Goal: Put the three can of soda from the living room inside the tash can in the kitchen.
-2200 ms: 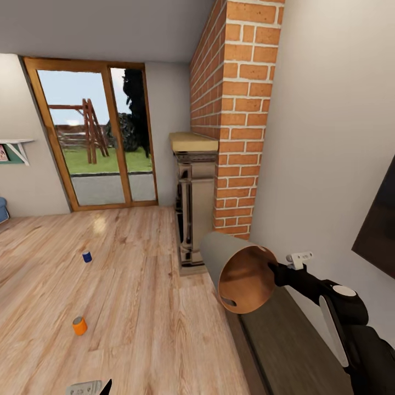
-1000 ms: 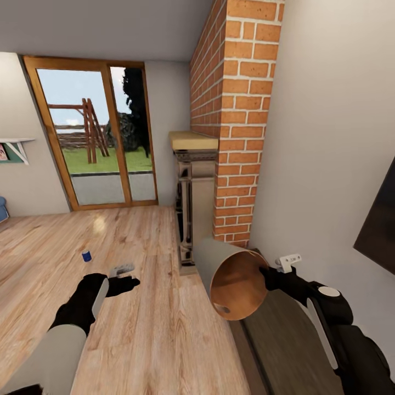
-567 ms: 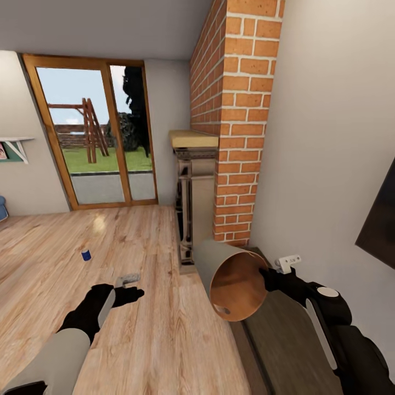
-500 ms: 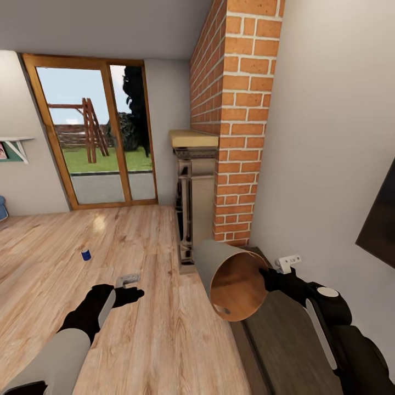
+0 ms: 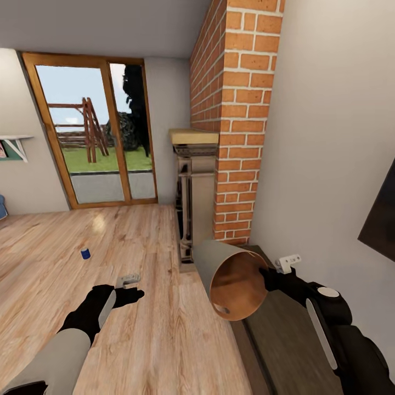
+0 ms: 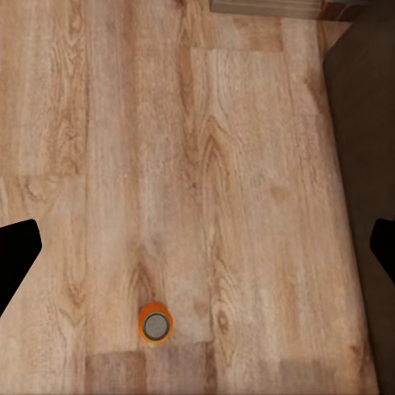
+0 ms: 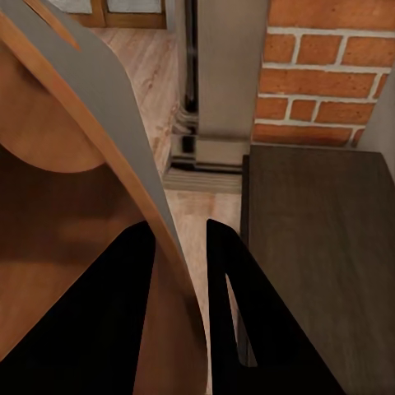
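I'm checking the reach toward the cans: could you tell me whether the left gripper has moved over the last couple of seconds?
Yes. The left gripper came up from the view's bottom edge and forward over the floor, toward the orange can.

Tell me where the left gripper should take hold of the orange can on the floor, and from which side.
Grip the orange can around its cylindrical side wall, coming straight down from above: it stands upright, grey top facing the open left gripper, with bare floor all around.

Our right gripper (image 7: 179, 271) pinches the bin (image 7: 90, 148) by its rim, one finger (image 7: 115, 321) inside, one outside. Beyond lie wood floor (image 7: 152, 58), a brick chimney (image 7: 325, 74) and a dark cabinet top (image 7: 321, 247).
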Tool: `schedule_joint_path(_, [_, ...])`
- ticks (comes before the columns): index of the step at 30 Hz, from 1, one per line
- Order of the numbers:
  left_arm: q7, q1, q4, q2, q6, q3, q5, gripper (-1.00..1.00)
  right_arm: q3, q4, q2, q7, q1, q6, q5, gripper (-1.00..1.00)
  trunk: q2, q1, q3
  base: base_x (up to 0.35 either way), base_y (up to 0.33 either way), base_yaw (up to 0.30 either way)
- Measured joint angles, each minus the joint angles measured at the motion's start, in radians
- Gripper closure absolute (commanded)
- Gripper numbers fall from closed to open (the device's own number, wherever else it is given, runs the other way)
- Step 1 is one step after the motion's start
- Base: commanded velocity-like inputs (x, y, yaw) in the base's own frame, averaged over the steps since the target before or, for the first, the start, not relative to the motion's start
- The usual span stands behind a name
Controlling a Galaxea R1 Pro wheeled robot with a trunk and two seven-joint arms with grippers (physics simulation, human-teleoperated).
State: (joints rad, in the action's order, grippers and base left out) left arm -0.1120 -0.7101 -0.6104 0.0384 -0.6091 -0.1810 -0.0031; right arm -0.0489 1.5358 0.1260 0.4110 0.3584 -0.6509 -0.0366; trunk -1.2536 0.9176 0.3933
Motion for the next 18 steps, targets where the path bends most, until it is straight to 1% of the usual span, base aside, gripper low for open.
schedule_joint_path(13, [0.0,0.0,0.0,0.0,0.002,0.0,0.001,-1.0,0.001,0.0,0.0,0.0,0.0,0.002,-0.001,1.0,-0.091,0.05,0.041,0.0,0.0,0.0])
schedule_joint_path(18, [0.0,0.0,0.001,0.0,0.015,0.001,0.001,-1.0,0.001,0.0,0.0,0.001,0.0,0.003,0.0,1.0,-0.126,0.069,0.056,0.0,0.0,0.0])
